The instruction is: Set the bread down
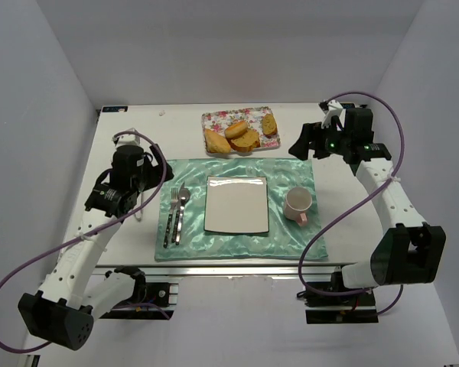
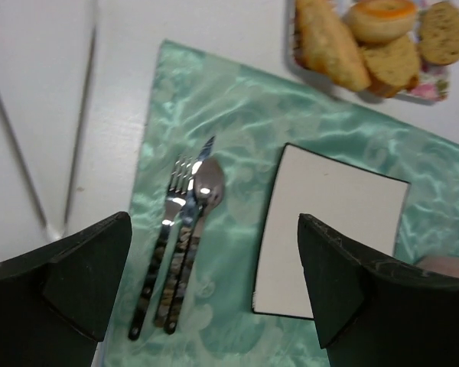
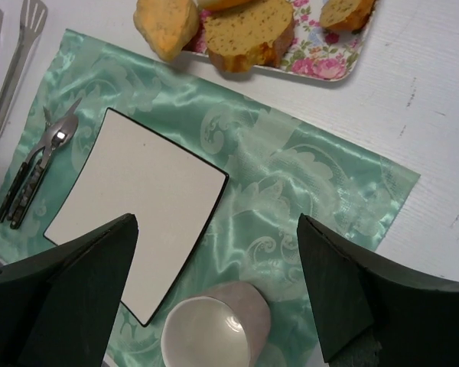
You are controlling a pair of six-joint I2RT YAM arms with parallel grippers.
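Several pieces of bread point(image 1: 236, 128) lie on a floral tray point(image 1: 218, 118) at the back of the table; they also show in the left wrist view point(image 2: 329, 46) and the right wrist view point(image 3: 249, 30). A white square plate point(image 1: 237, 204) sits bare in the middle of a green placemat point(image 1: 291, 176). My left gripper point(image 1: 154, 171) is open and empty, above the mat's left side near the cutlery point(image 2: 180, 245). My right gripper point(image 1: 301, 144) is open and empty, above the mat's back right corner, right of the tray.
A fork, knife and spoon point(image 1: 176, 214) lie left of the plate. A pink mug point(image 1: 297, 203) stands right of the plate and shows in the right wrist view point(image 3: 214, 329). White walls close in the table on three sides.
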